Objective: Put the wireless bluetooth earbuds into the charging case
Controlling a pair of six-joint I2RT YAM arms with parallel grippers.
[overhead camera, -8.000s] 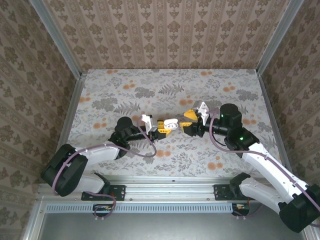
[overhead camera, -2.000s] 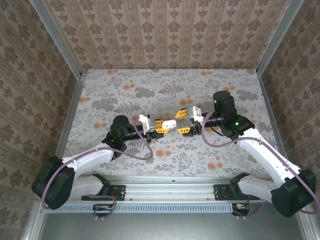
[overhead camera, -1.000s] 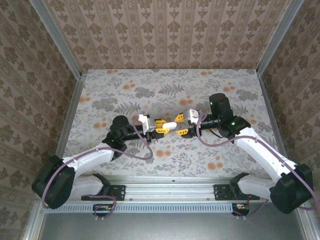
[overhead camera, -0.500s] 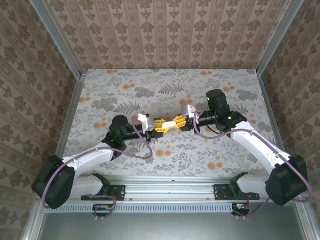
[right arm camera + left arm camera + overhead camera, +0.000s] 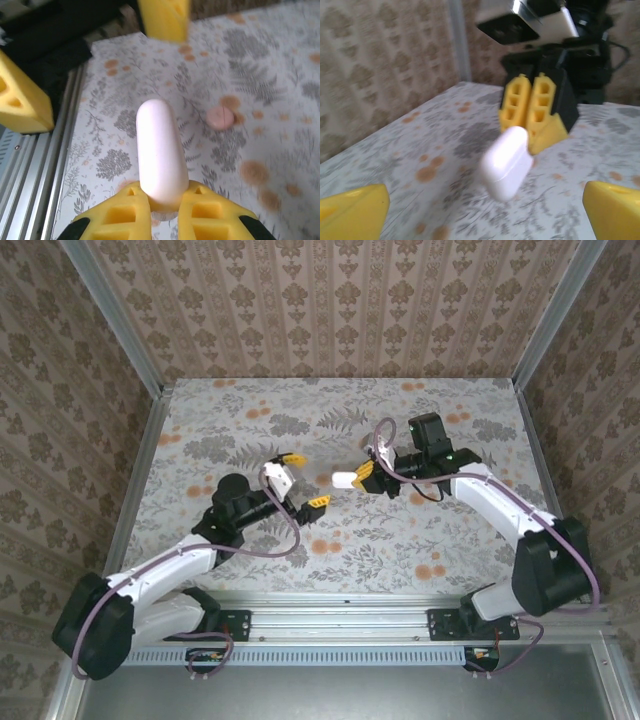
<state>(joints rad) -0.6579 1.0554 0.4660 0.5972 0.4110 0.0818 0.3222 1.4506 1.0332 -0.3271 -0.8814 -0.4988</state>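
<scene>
Charging case (image 5: 345, 479) was pinched by one end between the yellow fingers of the right gripper (image 5: 362, 478), over the middle of the floral table (image 5: 230, 400) and apparently clear of its surface. Nearest the camera, the two arm bases stood bolted to a metal rail (image 5: 340, 620) along the table's near edge. From the left base the arm reached forward and inward to the left gripper (image 5: 305, 480), whose jaws stood spread wide with nothing between them; its two yellow fingertips framed the lower corners of the left wrist view. Just beyond that gap, apart from both fingers, the glossy white case pointed its free rounded end toward the left gripper. Behind it the right gripper was clenched on the case's far end, one finger on each side. In the right wrist view a round pinkish disc (image 5: 220, 117) lay on the table to the right of the case. Farthest back rose the patterned wall (image 5: 340, 310).
</scene>
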